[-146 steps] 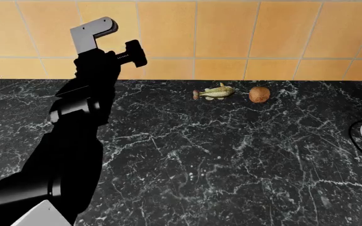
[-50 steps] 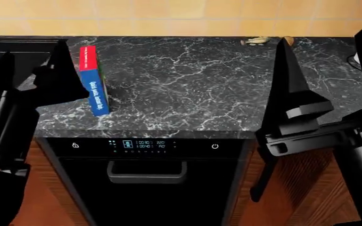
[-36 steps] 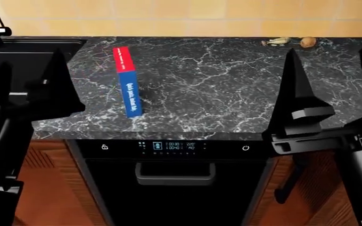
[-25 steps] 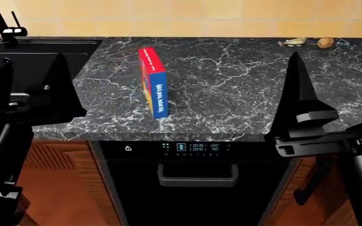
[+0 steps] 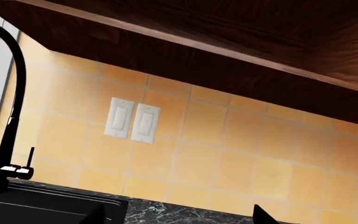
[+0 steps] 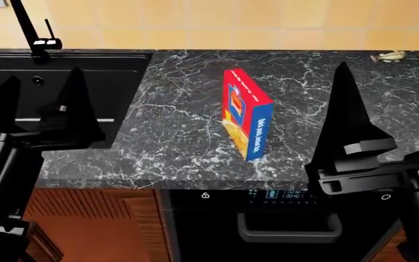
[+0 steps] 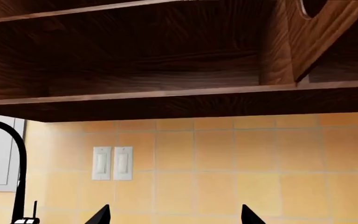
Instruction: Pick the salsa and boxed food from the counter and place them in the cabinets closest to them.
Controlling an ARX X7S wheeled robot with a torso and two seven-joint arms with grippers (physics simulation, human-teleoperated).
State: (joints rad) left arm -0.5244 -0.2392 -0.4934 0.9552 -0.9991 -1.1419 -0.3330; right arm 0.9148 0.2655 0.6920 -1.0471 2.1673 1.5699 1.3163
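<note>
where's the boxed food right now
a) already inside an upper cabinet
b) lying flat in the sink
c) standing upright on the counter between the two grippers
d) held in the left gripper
c: in the head view the boxed food stands upright on the counter, to the right of the sink, apart from both the left gripper and the right gripper, which are open and hold nothing.
</note>
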